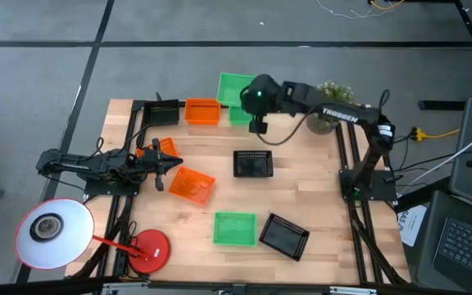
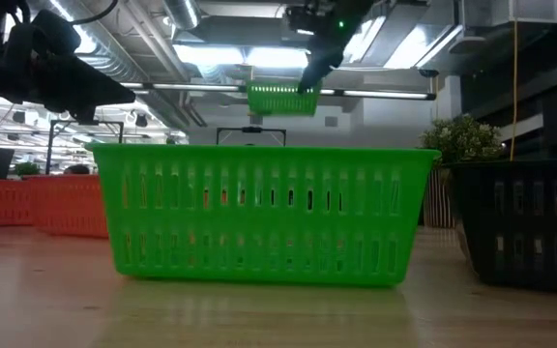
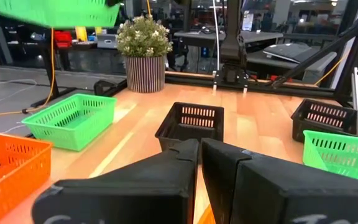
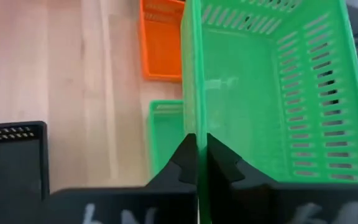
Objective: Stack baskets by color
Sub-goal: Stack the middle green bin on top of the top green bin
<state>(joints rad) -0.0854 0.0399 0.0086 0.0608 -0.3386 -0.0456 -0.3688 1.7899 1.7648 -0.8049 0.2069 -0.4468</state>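
Bright, even overhead light; ceiling fixtures [image 2: 259, 53] glare in the low view, where the near green basket [image 2: 264, 213] looks soft.

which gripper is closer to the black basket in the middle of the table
Right. The right gripper, shut on a lifted green basket, hangs just behind the black basket; the left gripper sits farther off, at the table's left.

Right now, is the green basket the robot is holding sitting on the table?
No, the right gripper holds the green basket by its wall, up in the air.

A potted plant [image 1: 332, 96] in a striped pot stands at the wooden tabletop's [image 1: 318, 197] far right; a white lamp [image 1: 49, 233] with a round red base [image 1: 150, 248] sits near left.
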